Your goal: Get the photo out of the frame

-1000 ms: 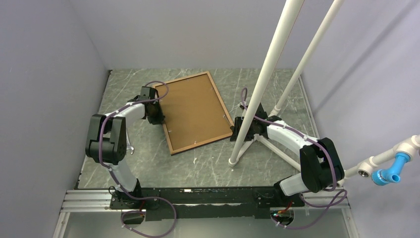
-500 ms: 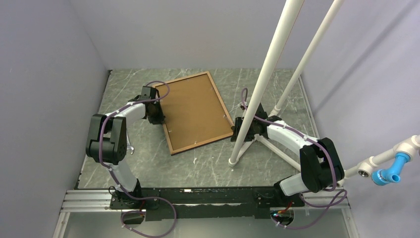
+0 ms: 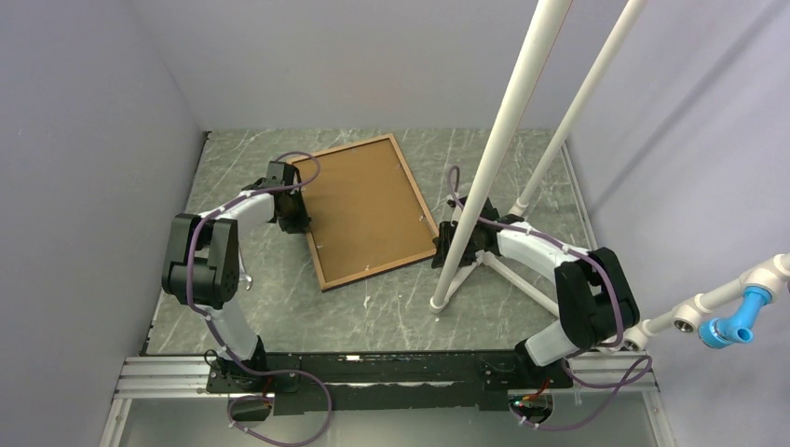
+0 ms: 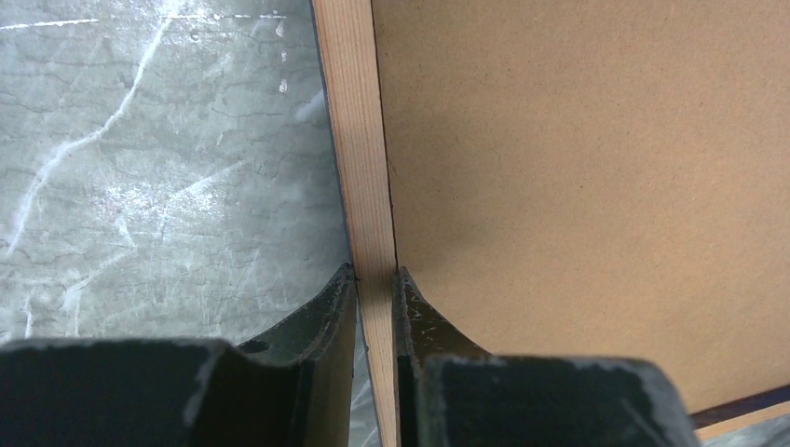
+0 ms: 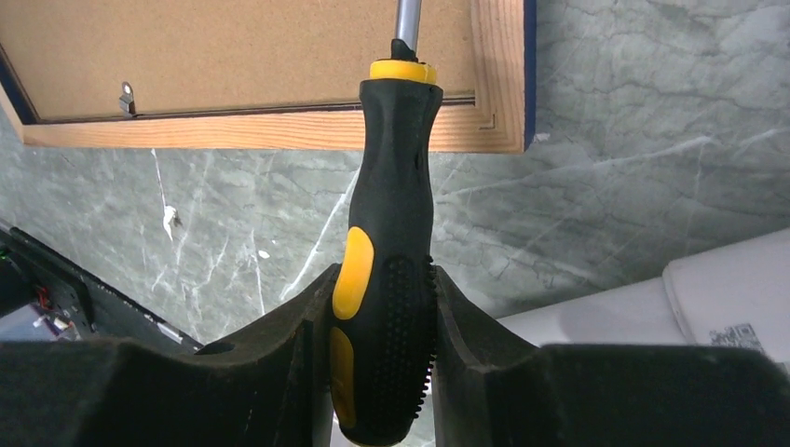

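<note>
The frame (image 3: 368, 209) lies face down on the table, brown backing board up, with a light wood rim and a thin navy outer edge. The photo is hidden under the board. My left gripper (image 3: 296, 216) is shut on the frame's left rim (image 4: 365, 186), one finger outside, one on the board. My right gripper (image 3: 445, 240) is shut on a black and yellow screwdriver (image 5: 389, 233). Its metal shaft points over the frame's front rim (image 5: 279, 130) onto the backing board near a corner. A small metal clip (image 5: 124, 94) sits on that edge.
Two white poles (image 3: 494, 149) of a stand rise from feet by the right arm and one crosses in front of the right gripper in the top view. A white foot (image 5: 689, 298) lies beside the screwdriver. Grey walls enclose the marble table (image 3: 391, 307).
The right arm has shifted slightly, its wrist a little toward the frame. The left arm and the frame have not moved.
</note>
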Available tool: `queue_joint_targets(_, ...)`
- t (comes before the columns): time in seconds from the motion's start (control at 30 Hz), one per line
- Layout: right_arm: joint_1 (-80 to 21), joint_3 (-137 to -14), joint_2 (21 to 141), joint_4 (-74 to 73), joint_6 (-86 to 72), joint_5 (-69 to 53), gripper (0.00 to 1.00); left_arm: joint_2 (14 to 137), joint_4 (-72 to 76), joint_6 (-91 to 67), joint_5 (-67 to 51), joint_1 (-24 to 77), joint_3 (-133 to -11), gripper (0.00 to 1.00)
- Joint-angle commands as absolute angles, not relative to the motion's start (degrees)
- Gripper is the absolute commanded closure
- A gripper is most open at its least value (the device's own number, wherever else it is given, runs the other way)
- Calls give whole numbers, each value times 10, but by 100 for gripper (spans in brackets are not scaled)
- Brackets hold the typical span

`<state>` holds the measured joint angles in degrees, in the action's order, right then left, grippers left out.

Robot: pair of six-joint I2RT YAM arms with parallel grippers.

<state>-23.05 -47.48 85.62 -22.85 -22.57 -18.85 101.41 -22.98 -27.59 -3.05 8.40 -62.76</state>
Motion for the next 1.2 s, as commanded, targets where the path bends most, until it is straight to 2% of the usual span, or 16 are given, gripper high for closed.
queue_joint_targets(0.0, -228, -516, 876, -198, -193, -234, 100, 1032, -252, -240, -2, 91, -626, 100)
queue_joint_targets(0.4, -230, -532, 894, -186, -156, -310, 100, 1031, -247, -237, -4, 98, -625, 100)
queue_joint_targets(0.53, -229, -537, 839, -192, -167, -252, 100, 1021, -245, -246, -3, 98, -624, 100)
queue_joint_targets(0.7, -230, -560, 819, -288, -188, -139, 100, 1020, -255, -250, -2, 98, -629, 100)
queue_joint_targets(1.17, -228, -507, 822, -281, -193, -165, 100, 1027, -257, -254, -2, 98, -628, 100)
